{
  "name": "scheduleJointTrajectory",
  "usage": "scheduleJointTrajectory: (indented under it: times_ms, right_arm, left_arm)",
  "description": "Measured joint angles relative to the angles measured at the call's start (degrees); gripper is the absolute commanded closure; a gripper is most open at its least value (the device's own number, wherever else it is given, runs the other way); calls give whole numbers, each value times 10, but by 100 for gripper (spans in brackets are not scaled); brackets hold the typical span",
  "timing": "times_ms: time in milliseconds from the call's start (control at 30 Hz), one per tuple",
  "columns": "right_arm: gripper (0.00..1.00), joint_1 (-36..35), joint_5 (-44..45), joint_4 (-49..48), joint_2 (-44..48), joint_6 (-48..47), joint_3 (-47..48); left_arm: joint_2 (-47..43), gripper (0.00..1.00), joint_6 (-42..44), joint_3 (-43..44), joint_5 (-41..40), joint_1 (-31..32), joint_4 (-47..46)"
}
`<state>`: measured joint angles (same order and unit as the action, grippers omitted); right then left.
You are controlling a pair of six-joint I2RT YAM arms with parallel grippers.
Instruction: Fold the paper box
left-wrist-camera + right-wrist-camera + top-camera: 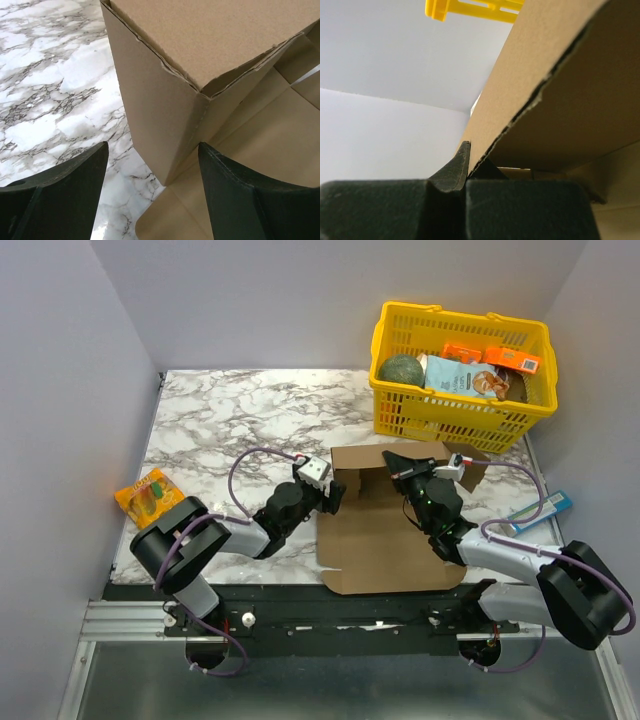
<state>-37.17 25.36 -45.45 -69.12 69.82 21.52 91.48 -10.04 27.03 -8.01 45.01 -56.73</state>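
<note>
Beyond the right claw (471,165), at the far right of the tabletop (230,410), stands a yellow plastic basket (450,422) with lattice walls. It holds a round dark-green fruit (401,369), a pale printed packet (455,375) and two small orange cartons (512,358) along its far side. The paper box (385,540) lies between the two claws: plain brown corrugated cardboard, unprinted, mostly a flat die-cut sheet with rounded near corners, and with panels raised at its far end. The right claw is clenched, its dark fingers pressed together on the ragged, fluted edge of one raised panel, which slopes up and away from the fingertips. The left claw (152,145) is released, its two black fingers spread wide on either side of a folded upright corner of the box without touching it; the crease there is slightly torn and the panel above it has a smooth, plain face. Under this claw the tabletop is glossy white marble with grey veins. Well to the left of the left claw lies a flat orange snack packet (150,495), and to the right of the right claw a slim blue-and-white packet (541,508).
</note>
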Motion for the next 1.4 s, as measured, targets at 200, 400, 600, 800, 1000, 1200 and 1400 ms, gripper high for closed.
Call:
scheduleJointTrajectory:
  times_ms: [200,400,600,800,1000,1200,1400]
  right_arm:
    - [97,2,0,18,8,9,6]
    - [97,1,-9,61,24,22,19]
    - [97,1,-14,116,29,28,47]
    - [97,2,-12,133,30,40,48]
    - [97,0,-6,177,31,52,65]
    - [97,0,3,216,35,56,81]
    - [97,0,12,237,46,57,83]
  left_arm:
    - [34,25,17,14,-6,3,-36]
    - [55,27,65,52,-29,9,-31]
    - [55,43,100,57,-55,11,-28]
    - [65,69,111,82,-118,25,-4]
    - [70,73,113,94,-200,40,14]
    - [86,78,124,119,-259,54,29]
    - [103,83,141,139,-299,65,32]
